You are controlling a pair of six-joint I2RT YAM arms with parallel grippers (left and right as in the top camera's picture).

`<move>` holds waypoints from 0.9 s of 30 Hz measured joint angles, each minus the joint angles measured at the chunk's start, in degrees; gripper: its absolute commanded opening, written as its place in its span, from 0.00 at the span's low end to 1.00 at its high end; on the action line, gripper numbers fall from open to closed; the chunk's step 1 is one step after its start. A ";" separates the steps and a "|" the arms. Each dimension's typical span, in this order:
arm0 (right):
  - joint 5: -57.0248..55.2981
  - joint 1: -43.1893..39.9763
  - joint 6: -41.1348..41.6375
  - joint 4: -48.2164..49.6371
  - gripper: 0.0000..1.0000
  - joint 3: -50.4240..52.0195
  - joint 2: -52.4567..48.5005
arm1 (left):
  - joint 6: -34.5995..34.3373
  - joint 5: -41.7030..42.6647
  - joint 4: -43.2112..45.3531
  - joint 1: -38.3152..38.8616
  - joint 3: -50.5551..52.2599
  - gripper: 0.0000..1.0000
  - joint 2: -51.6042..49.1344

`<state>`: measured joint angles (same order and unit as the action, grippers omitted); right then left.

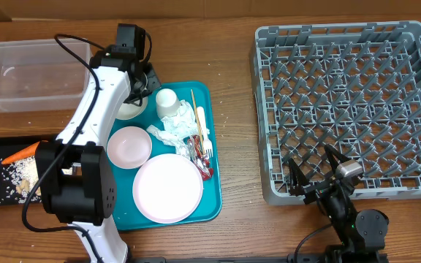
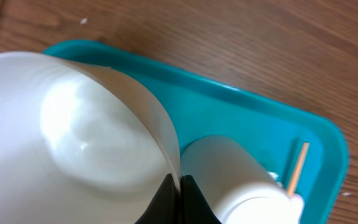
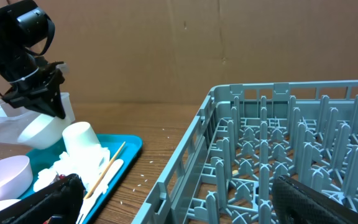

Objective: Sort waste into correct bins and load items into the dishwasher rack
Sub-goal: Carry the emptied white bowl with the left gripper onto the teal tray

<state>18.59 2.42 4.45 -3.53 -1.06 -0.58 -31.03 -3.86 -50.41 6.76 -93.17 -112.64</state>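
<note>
Left wrist view, left tool (image 2: pixel 179 190) pinching white bowl (image 2: pixel 73 130) rim, overhead shows right tool (image 1: pixel 310 156) spread.

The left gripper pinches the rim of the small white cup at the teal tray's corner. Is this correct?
No, the left gripper pinches the rim of a white bowl there; the cup stands beside it (left wrist view).

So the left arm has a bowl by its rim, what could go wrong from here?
1. The left hand pinches the bowl only by its thin rim, tilted; it could slip or swing in transit.
2. The cup stands right beside the bowl and might get knocked over.
3. The rack lies across the table, a long carry for such a grip.
</note>
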 measured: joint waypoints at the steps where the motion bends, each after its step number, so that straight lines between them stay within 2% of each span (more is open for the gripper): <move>1: 0.02 0.00 0.02 0.02 1.00 0.00 0.00 | -0.24 -0.68 -0.68 0.00 0.00 0.04 -0.02; 12: 0.02 0.00 0.04 0.00 1.00 0.00 0.00 | -0.61 -1.79 -1.51 1.53 0.00 0.05 -1.55; 15: 0.02 0.00 0.02 0.00 1.00 0.00 0.00 | -0.68 -1.81 -1.51 1.79 0.00 0.15 -1.81; 16: 0.02 -0.02 0.07 0.00 1.00 0.00 0.00 | -0.70 -1.81 -1.53 1.79 0.00 0.16 -2.05; 23: 0.02 0.00 0.04 0.02 1.00 0.00 0.00 | -1.05 -1.84 -1.73 1.79 0.00 0.17 -3.28; 27: 0.02 0.00 0.04 0.02 1.00 0.00 0.00 | -1.05 -1.84 -2.43 1.79 -0.07 0.12 -3.28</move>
<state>18.61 2.42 4.49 -3.51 -1.06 -0.58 -32.08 -5.69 -52.84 8.56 -93.23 -115.92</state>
